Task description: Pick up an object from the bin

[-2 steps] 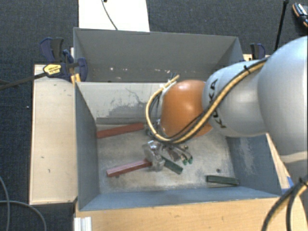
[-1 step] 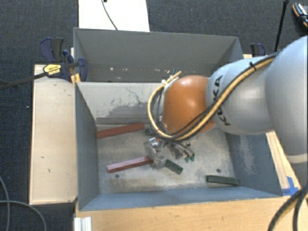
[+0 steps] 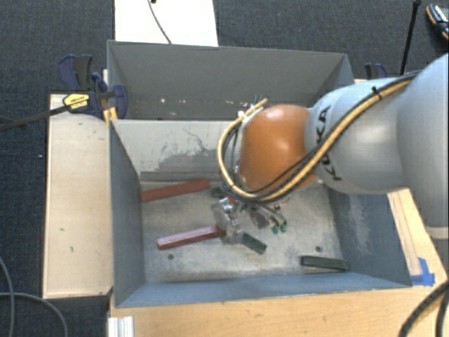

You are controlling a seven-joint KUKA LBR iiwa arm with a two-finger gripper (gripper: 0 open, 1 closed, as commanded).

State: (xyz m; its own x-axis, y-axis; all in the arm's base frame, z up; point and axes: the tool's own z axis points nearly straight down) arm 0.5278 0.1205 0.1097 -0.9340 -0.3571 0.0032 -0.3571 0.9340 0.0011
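My gripper (image 3: 229, 223) sits low, frame centre, at the right end of a red bar (image 3: 188, 239) (open or closed, I cannot tell). Bar lies flat; lift remains.

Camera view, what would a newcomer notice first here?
The big grey arm coming in from the right, with its round orange cover above the middle of the bin, stands out most. Below the cover, the gripper sits low at the right end of a red bar on the bin floor. A second red bar lies behind it to the left, and a dark strip lies near the front right corner.
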